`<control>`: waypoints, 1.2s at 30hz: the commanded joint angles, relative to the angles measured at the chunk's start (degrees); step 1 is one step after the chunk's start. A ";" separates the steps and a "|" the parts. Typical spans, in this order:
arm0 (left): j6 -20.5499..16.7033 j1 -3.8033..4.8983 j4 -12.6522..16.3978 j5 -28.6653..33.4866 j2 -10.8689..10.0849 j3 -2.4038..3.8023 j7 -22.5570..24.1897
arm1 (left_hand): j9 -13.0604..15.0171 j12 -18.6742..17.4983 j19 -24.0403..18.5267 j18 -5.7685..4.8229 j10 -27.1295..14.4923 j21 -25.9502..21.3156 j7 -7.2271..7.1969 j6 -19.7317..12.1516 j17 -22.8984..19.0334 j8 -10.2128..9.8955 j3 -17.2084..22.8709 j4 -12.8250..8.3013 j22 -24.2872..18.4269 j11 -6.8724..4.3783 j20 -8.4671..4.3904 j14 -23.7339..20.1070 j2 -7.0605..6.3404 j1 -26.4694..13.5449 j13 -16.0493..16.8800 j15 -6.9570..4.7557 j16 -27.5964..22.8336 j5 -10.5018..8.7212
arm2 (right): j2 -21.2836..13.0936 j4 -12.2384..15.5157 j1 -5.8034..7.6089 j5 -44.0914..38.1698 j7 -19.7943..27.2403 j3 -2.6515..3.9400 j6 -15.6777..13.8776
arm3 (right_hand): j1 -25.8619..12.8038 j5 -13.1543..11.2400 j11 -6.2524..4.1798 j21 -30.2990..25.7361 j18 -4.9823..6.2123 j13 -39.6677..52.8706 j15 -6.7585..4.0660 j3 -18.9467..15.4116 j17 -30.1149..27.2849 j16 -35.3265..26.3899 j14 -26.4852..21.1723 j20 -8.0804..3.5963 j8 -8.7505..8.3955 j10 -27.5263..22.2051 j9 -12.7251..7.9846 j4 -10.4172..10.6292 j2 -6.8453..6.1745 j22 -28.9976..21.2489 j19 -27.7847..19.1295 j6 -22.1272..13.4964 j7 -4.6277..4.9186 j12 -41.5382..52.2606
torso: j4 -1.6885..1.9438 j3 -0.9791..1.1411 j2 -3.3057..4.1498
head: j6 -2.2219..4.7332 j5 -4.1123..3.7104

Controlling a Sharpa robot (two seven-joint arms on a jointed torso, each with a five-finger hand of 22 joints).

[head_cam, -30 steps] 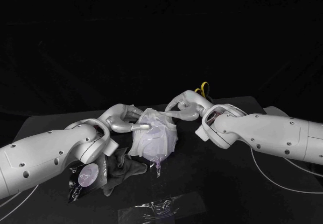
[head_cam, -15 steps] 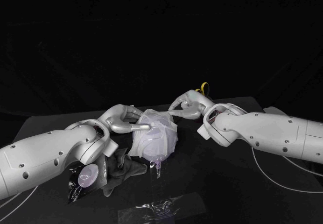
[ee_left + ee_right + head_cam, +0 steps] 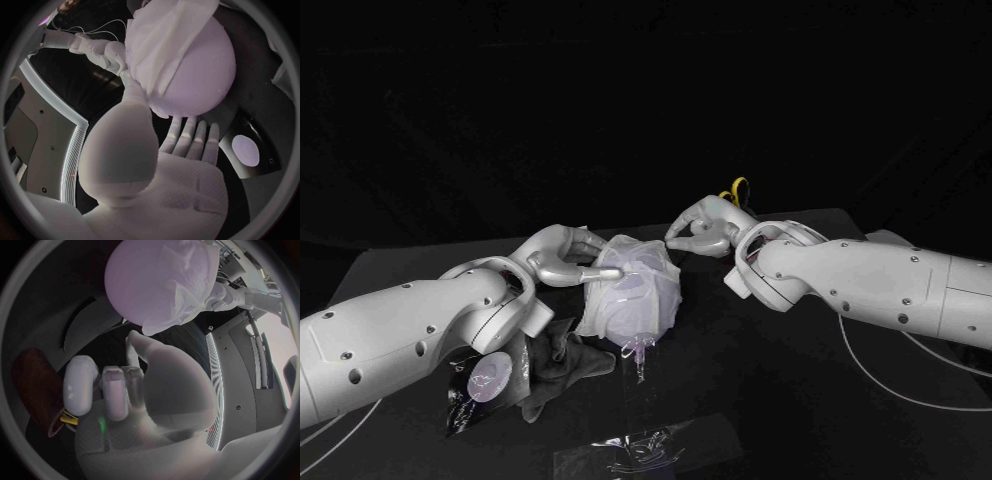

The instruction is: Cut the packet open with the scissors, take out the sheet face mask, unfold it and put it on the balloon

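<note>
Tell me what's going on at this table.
The robot is fitting a sheet face mask onto the pale balloon in the middle of the table. The mask is already draped over the balloon's top. The left hand reaches in with a finger against the mask's side, while the right hand hangs close by with fingers curled, holding nothing. The packet lies at the table's near edge, and the yellow handles of the scissors show behind the right hand.

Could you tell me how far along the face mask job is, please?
Nearly done. The packet lies set aside at the front, and the mask is draped over the balloon. The left hand touches the mask; the right hand hangs clear, fingers curled. Only smoothing the mask seems left.
</note>
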 commanded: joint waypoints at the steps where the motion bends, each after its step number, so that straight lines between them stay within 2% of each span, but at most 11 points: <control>1: 0.87 -0.06 0.20 0.01 0.08 -0.09 -0.32 | 0.08 -0.32 0.36 -0.53 0.45 -0.33 6.46 0.30 -0.07 0.08 0.15 0.04 -0.08 -0.03 -0.01 0.52 -0.04 0.32 0.01 0.04 -0.36 0.21 | 0.29 -0.13 0.04 -0.75 -0.35 0.03 -1.37 | -0.61 0.18 -0.31 0.04 -0.43 15.10 -0.37 0.36 15.06 0.20 5.88 -0.34 0.23 5.98 2.34 0.11 0.06 6.06 -0.01 -0.07 0.04 0.21 | 0.01 0.03 0.02 | 0.04 -0.09; 5: 0.83 -0.06 0.22 0.22 0.07 -0.09 -0.29 | 0.08 -0.33 0.33 -0.52 0.46 -0.35 6.46 0.31 -0.08 0.09 0.13 0.04 -0.09 -0.04 -0.02 0.52 -0.05 0.30 0.01 0.04 -0.38 0.21 | -0.02 0.34 0.04 0.37 0.02 0.03 -1.72 | -0.89 0.17 -0.30 -0.21 -0.36 15.10 -0.36 0.48 15.06 0.20 5.88 -0.34 0.28 5.98 2.44 0.09 0.01 5.91 -0.17 -0.24 0.08 0.21 | 0.04 0.01 0.06 | 0.05 -0.16; 8: 0.82 -0.06 0.25 0.38 0.04 -0.09 -0.29 | 0.08 -0.36 0.36 -0.51 0.50 -0.35 6.47 0.34 -0.08 0.10 0.12 0.04 -0.10 -0.04 -0.01 0.63 -0.06 0.27 0.01 0.03 -0.38 0.21 | -0.75 1.10 0.04 1.84 0.48 0.03 -2.51 | -2.25 0.20 0.44 -0.45 -0.35 15.10 0.08 0.73 15.06 0.20 5.88 -0.16 -1.23 5.98 2.11 0.65 0.28 5.81 -0.32 -3.41 1.07 0.21 | -0.02 -0.02 0.04 | 0.09 -0.25; 9: 0.81 -0.06 0.26 0.41 0.02 -0.09 -0.28 | 0.09 -0.38 0.40 -0.50 0.52 -0.34 6.47 0.35 -0.08 0.11 0.12 0.04 -0.11 -0.04 -0.01 0.68 -0.06 0.25 0.01 0.02 -0.38 0.21 | -1.06 1.38 0.04 2.51 0.69 0.03 -2.73 | -4.18 0.25 1.27 -0.58 -0.38 15.10 0.75 0.37 15.06 0.20 5.88 0.21 -2.54 5.98 1.68 2.08 0.58 5.77 -0.39 -5.47 2.03 0.21 | -0.03 -0.03 0.03 | 0.09 -0.25; 10: 0.80 -0.06 0.28 0.45 0.00 -0.09 -0.28 | 0.09 -0.40 0.51 -0.50 0.55 -0.31 6.47 0.37 -0.10 0.11 0.11 0.04 -0.10 -0.05 0.00 0.69 -0.05 0.24 0.01 0.01 -0.41 0.21 | -1.45 1.71 0.04 3.47 1.02 0.03 -2.77 | -5.17 0.35 1.67 -0.62 -0.40 15.10 1.13 0.11 15.06 0.20 5.88 0.47 -3.09 5.98 1.49 2.85 0.63 5.76 -0.41 -6.21 2.46 0.21 | -0.03 -0.03 0.03 | 0.11 -0.22; 12: 0.80 -0.06 0.31 0.49 -0.07 -0.09 -0.26 | 0.09 -0.44 0.54 -0.49 0.59 -0.31 6.47 0.39 -0.13 0.12 0.10 0.04 -0.11 -0.05 0.00 0.75 -0.07 0.21 0.00 -0.01 -0.45 0.21 | -2.17 2.31 0.04 5.60 1.63 0.03 -1.98 | -8.19 0.59 2.75 -0.60 -0.46 15.10 2.09 -1.46 15.06 0.20 5.88 1.19 -4.48 5.98 1.00 4.96 -0.44 5.85 -0.36 -7.88 3.63 0.21 | -0.03 -0.04 0.03 | 0.19 -0.19; 16: 0.80 -0.06 0.34 0.53 -0.18 -0.09 -0.25 | 0.09 -0.44 0.54 -0.49 0.59 -0.31 6.47 0.39 -0.13 0.12 0.10 0.04 -0.11 -0.05 0.00 0.75 -0.07 0.21 0.00 -0.01 -0.45 0.21 | -2.87 3.14 0.03 8.60 1.94 0.02 0.88 | -13.29 0.88 3.66 -0.68 -0.43 15.10 3.00 -4.62 15.06 0.20 5.88 2.19 -6.16 5.98 0.40 9.51 -1.47 5.91 -0.39 -9.38 4.55 0.21 | -0.04 0.05 0.03 | 0.21 -0.19; 21: 0.82 -0.07 0.33 0.57 -0.23 -0.09 -0.22 | 0.09 -0.44 0.54 -0.49 0.59 -0.31 6.47 0.39 -0.13 0.12 0.10 0.04 -0.11 -0.05 0.00 0.75 -0.07 0.21 0.00 -0.01 -0.45 0.21 | -2.96 3.80 0.03 10.62 1.34 0.02 4.78 | -15.65 0.69 3.93 -0.68 -0.33 15.10 3.32 -7.52 15.06 0.20 5.88 2.83 -7.24 5.98 0.13 12.89 -2.06 6.03 -0.37 -10.21 4.80 0.21 | 0.00 0.06 0.06 | 0.16 -0.33; 24: 0.84 -0.07 0.37 0.59 -0.23 -0.09 -0.21 | 0.09 -0.44 0.54 -0.49 0.59 -0.31 6.47 0.39 -0.13 0.12 0.10 0.04 -0.11 -0.05 0.00 0.75 -0.07 0.21 0.00 -0.01 -0.45 0.21 | -2.79 3.85 0.03 11.16 1.00 0.02 6.07 | -15.70 0.58 3.95 -0.56 -0.34 15.10 3.35 -8.07 15.06 0.20 5.88 2.93 -7.34 5.98 0.14 13.48 -2.04 6.14 -0.29 -10.11 4.81 0.21 | 0.01 0.03 0.08 | 0.15 -0.48; 30: 0.84 -0.07 0.40 0.63 -0.21 -0.09 -0.21 | 0.09 -0.52 0.68 -0.48 0.69 -0.28 6.47 0.44 -0.17 0.13 0.17 0.03 -0.13 -0.06 0.00 0.89 0.00 0.19 0.00 -0.03 -0.51 0.21 | -1.98 3.27 0.03 12.01 0.77 0.01 7.08 | -15.09 0.36 3.99 -0.55 -0.33 15.10 3.38 -8.76 15.06 0.20 5.88 3.03 -7.58 5.98 0.12 13.69 -2.35 6.20 -0.27 -10.18 4.85 0.21 | 0.06 -0.06 0.07 | 0.12 -0.61; 36: 0.85 -0.07 0.43 0.68 -0.21 -0.09 -0.22 | 0.09 -0.52 0.68 -0.48 0.69 -0.28 6.47 0.44 -0.17 0.13 0.17 0.03 -0.13 -0.06 0.00 0.89 0.00 0.19 0.00 -0.03 -0.51 0.21 | -1.19 3.15 0.03 12.57 1.28 0.00 7.09 | -13.09 0.26 4.03 -0.33 -0.37 15.10 3.44 -9.69 15.06 0.20 5.88 3.14 -7.83 5.98 0.16 13.35 -2.66 6.42 -0.10 -9.99 4.87 0.21 | 0.11 -0.03 0.10 | 0.05 -0.62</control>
